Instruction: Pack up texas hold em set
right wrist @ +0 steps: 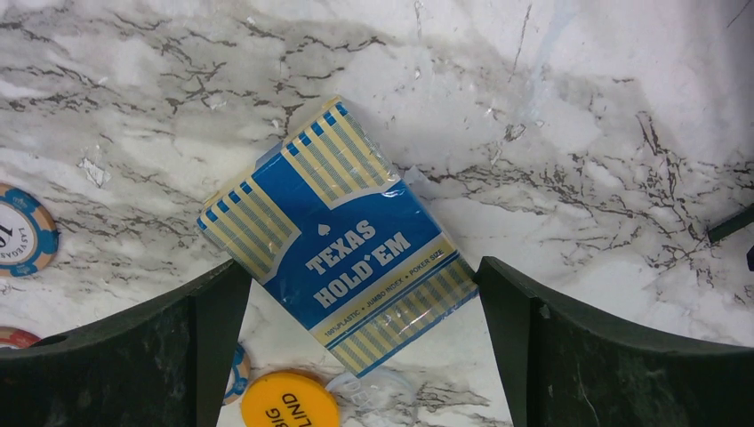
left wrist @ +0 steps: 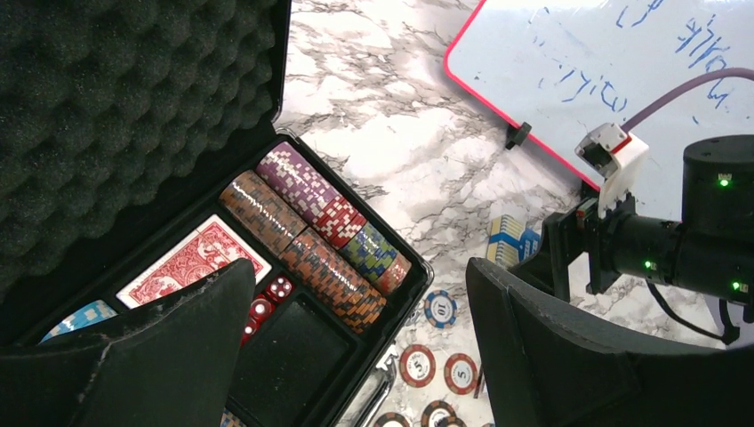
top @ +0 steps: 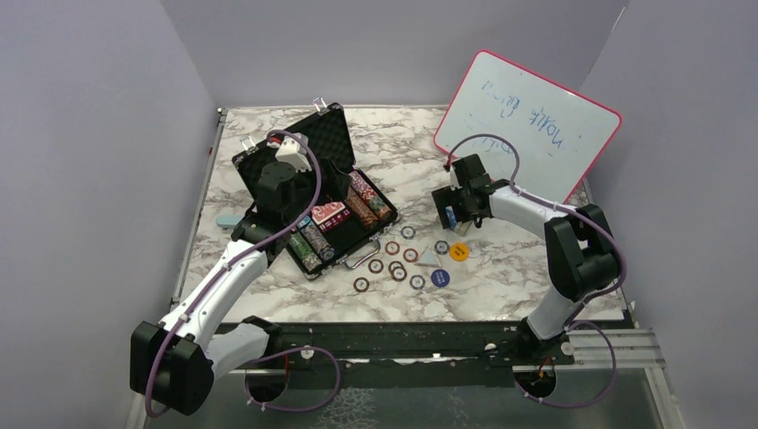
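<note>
Red and brown striped round poker chips (top: 393,264) lie loose on the white marble-look table (top: 536,259), closest to the arm bases, next to a round orange button (top: 459,251) and a round blue button (top: 439,277). A bit further back on the left sits the small black foam-lined briefcase (top: 332,134), lid up, with rows of chips, a red card deck (left wrist: 191,262) and little red dice (left wrist: 271,298) inside. The left gripper (left wrist: 356,276) hangs over it, jaws wide apart with nothing in them. On the right side, the right gripper (right wrist: 360,267) is just above the blue card deck (right wrist: 338,240), which lies flat on the table, well apart from the case. Its jaws are wide open too, one finger on each side of the deck, holding nothing. The deck's long side lies slanted between the fingers, not straight, so I think the wrist should turn a little before squeezing. This arm is much nearer to it. Furthest back leans the pink-framed whiteboard (top: 536,125).
</note>
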